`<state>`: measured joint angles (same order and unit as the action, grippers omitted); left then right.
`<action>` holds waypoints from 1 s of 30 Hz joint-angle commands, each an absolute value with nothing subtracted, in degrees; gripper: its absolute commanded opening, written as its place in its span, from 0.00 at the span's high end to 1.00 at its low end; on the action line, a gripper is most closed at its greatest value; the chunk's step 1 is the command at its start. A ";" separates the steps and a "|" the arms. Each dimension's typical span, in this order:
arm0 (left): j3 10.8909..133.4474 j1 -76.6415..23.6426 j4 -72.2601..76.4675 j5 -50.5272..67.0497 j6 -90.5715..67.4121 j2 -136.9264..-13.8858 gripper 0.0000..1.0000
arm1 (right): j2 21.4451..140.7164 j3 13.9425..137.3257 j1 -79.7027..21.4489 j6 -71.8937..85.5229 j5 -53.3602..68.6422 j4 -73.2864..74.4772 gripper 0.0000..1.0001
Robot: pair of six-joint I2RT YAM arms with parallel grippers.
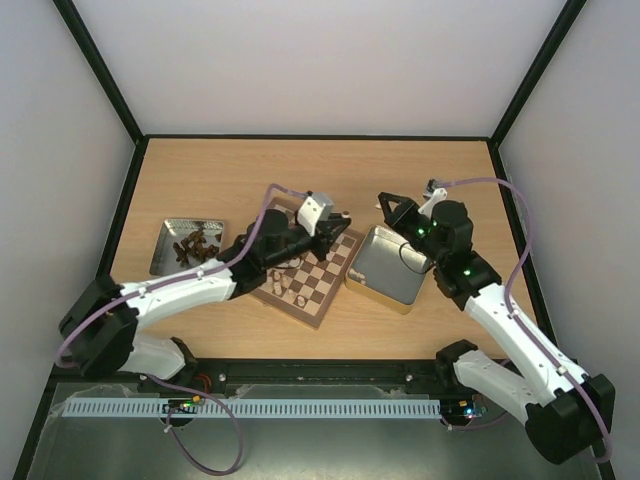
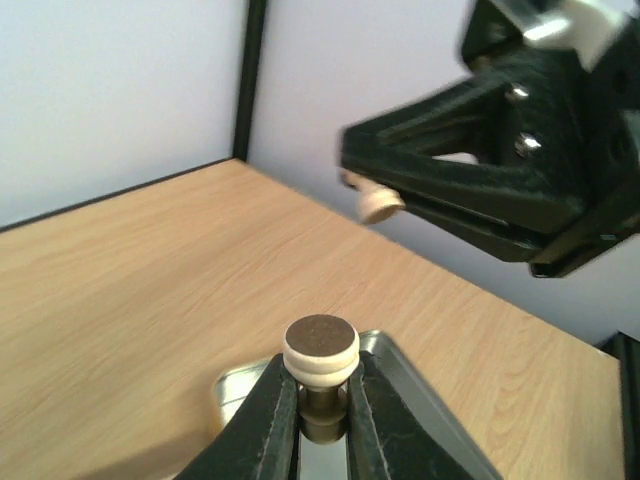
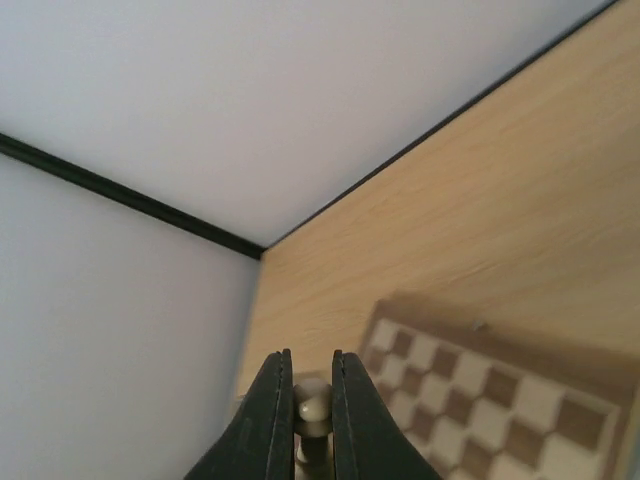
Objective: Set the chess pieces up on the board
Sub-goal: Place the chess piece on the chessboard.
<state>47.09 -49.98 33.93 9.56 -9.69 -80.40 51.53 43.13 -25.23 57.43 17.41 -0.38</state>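
The board [image 1: 318,280] lies at the table's middle with a few pale chess pieces [image 1: 281,281] on its left part. My left gripper [image 1: 344,223] hovers over the board's far right corner. In the left wrist view it [image 2: 320,378] is shut on a cream piece [image 2: 320,352] whose dark felt base faces the camera. My right gripper [image 1: 384,204] hangs above the tin's far edge. In the right wrist view it [image 3: 311,388] is shut on a cream piece [image 3: 313,403], with the board [image 3: 490,400] blurred below. That gripper and its piece [image 2: 379,204] also show in the left wrist view.
A gold tin [image 1: 372,282] with a grey inside sits right of the board; its rim [image 2: 405,372] shows under my left fingers. A silver tray [image 1: 166,247] at the left holds several dark brown pieces [image 1: 196,245]. Black frame posts and white walls enclose the table.
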 commanded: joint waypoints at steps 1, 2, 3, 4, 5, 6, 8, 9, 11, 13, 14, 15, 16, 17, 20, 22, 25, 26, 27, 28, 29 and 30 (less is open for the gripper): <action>46.71 -45.99 15.97 4.23 -19.70 -74.28 0.96 | 54.54 39.94 -29.12 37.35 5.32 -8.09 0.98; 46.73 -44.55 12.28 4.49 -21.27 -73.16 0.96 | 55.86 39.54 -31.11 34.73 3.52 -9.68 0.98; 46.83 -43.08 9.07 5.63 -22.80 -72.02 0.95 | 58.09 39.32 -33.08 31.97 2.03 -11.33 0.98; 46.98 -41.31 5.95 6.98 -24.17 -70.92 0.95 | 60.03 39.04 -35.27 29.95 0.51 -13.19 0.98; 47.00 -39.62 3.43 8.11 -25.42 -69.86 0.95 | 62.19 38.76 -37.19 28.15 -0.72 -15.28 0.98; 46.91 -37.93 1.02 9.26 -26.84 -68.75 0.94 | 64.47 38.42 -38.68 26.40 -0.98 -17.46 0.98; 46.81 -34.33 -2.42 11.93 -28.43 -66.75 0.93 | 69.60 37.91 -40.98 23.83 -0.30 -21.82 0.98; 46.83 -32.91 -3.97 12.85 -28.92 -65.76 0.93 | 72.20 37.88 -42.06 22.70 0.23 -23.96 0.98; 46.87 -30.44 -6.66 14.50 -29.55 -63.99 0.92 | 76.68 37.89 -44.31 19.89 0.39 -27.36 0.98; 46.93 -28.40 -7.90 16.00 -29.79 -62.56 0.92 | 80.41 37.68 -46.67 16.71 -0.04 -30.17 0.98; 46.93 -27.59 -8.18 16.60 -29.85 -61.98 0.91 | 82.11 37.84 -47.19 15.61 -0.06 -30.53 0.98; 46.93 -26.92 -8.37 17.27 -29.83 -61.70 0.91 | 83.45 37.95 -47.43 14.73 0.42 -30.55 0.98; 47.03 -26.49 -8.51 17.77 -29.68 -61.58 0.91 | 84.58 37.74 -47.51 14.17 1.22 -30.88 0.98; 46.97 -26.26 -8.58 18.13 -29.66 -61.60 0.91 | 85.49 37.26 -47.56 13.67 2.01 -31.31 0.98; 46.76 -26.10 -8.38 18.69 -29.48 -62.10 0.91 | 87.66 36.21 -47.55 13.45 4.23 -31.79 0.95; 46.52 -26.02 -7.91 19.08 -29.45 -62.58 0.91 | 88.96 35.86 -47.59 13.58 4.97 -32.11 0.94; 46.56 -25.93 -7.27 19.41 -29.36 -63.35 0.91 | 90.76 36.11 -47.60 13.45 5.19 -31.54 0.94; 46.57 -25.93 -7.13 19.57 -29.28 -63.55 0.91 | 91.12 36.14 -47.60 13.38 5.27 -31.33 0.94; 46.59 -25.93 -7.08 19.72 -29.16 -63.69 0.91 | 91.56 36.20 -47.58 13.36 5.27 -31.17 0.94; 46.58 -25.93 -6.91 19.83 -29.13 -63.79 0.91 | 91.89 36.36 -47.56 13.36 5.15 -30.89 0.94; 46.60 -25.88 -6.79 20.00 -29.07 -63.93 0.91 | 92.22 36.41 -47.57 13.48 5.04 -30.58 0.94; 46.60 -25.92 -6.69 20.11 -29.01 -64.02 0.91 | 92.46 36.35 -47.55 13.61 5.01 -30.51 0.94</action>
<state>46.98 -26.33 -7.01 18.46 -28.97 -63.37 91.39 36.62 -47.55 14.55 5.30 -28.77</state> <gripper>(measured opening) 0.117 0.060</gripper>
